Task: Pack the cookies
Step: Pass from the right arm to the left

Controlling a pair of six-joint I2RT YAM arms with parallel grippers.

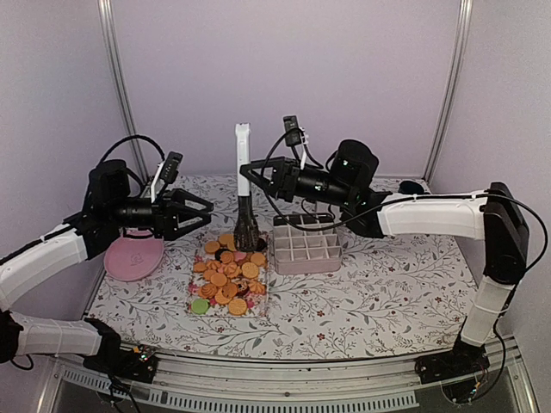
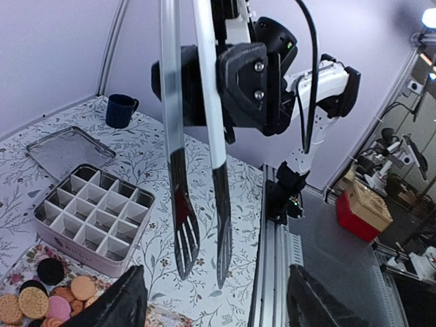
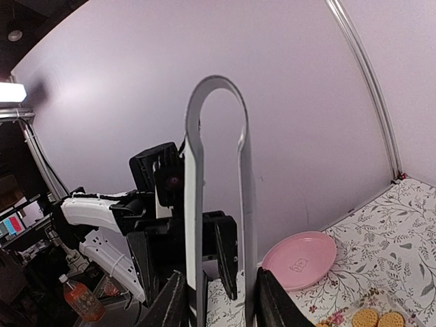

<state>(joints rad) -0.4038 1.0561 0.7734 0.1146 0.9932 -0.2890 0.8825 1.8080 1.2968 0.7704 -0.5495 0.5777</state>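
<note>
The cookies (image 1: 228, 274) lie piled on a clear flowered tray (image 1: 262, 303); most are orange-tan, and a few are black, pink or green. They also show in the left wrist view (image 2: 41, 300) and the right wrist view (image 3: 375, 319). My right gripper (image 1: 250, 171) is shut on white tongs (image 1: 243, 159), held upright. The tongs' black tips (image 2: 197, 238) are apart, with nothing between them, well above the table. A pink divided box (image 1: 306, 249) stands right of the cookies with its cells open. My left gripper (image 1: 200, 212) is open and empty, left of the tongs.
A pink plate (image 1: 133, 256) lies at the left. A dark mug (image 1: 411, 186) stands at the back right, with a metal lid (image 2: 58, 151) near it. The table's front rail (image 2: 272, 272) runs to the right of the tongs in the left wrist view.
</note>
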